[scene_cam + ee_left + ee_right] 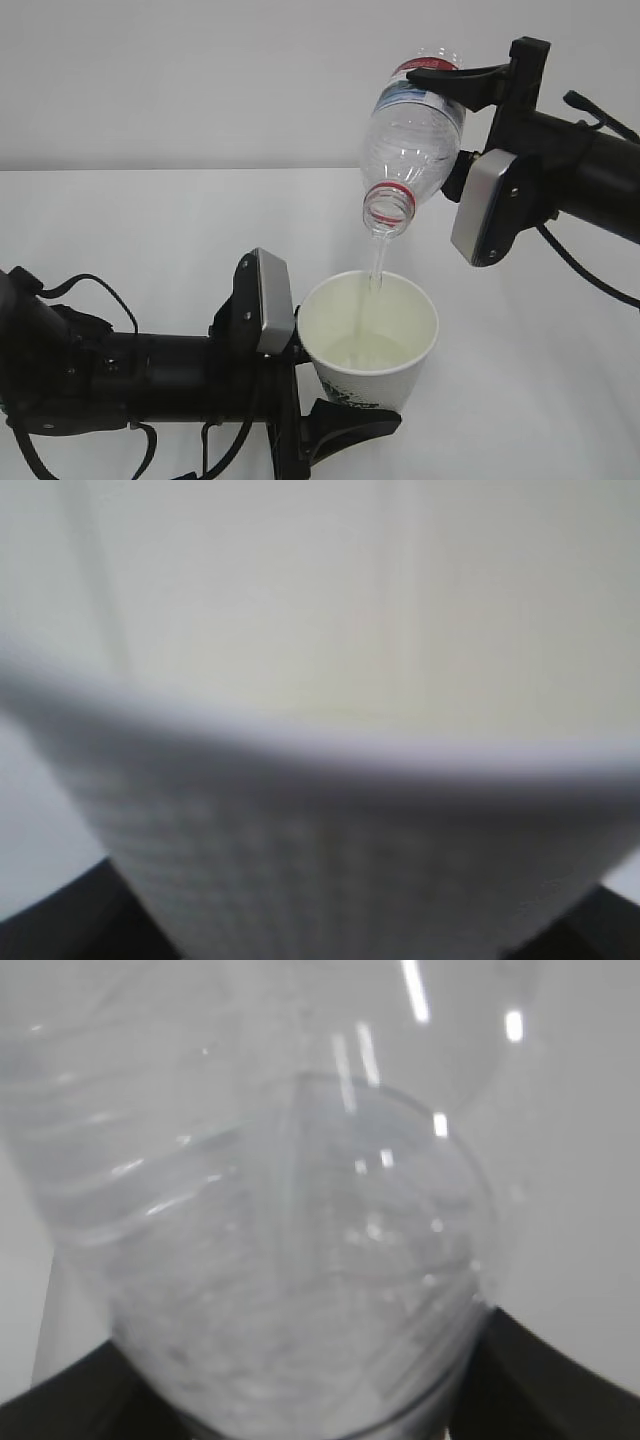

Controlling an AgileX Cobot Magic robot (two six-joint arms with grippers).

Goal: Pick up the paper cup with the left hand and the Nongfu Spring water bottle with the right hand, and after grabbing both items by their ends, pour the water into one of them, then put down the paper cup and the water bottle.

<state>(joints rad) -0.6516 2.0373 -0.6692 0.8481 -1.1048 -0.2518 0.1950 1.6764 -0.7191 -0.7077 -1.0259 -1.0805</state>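
Your worktop [120, 215] is a plain white surface that runs back to a pale wall. You can see no loose object lying directly on it in the exterior view: cup [368, 340] and bottle [415, 135] are both held up above it. In both wrist views only blurred pale slivers of it show.
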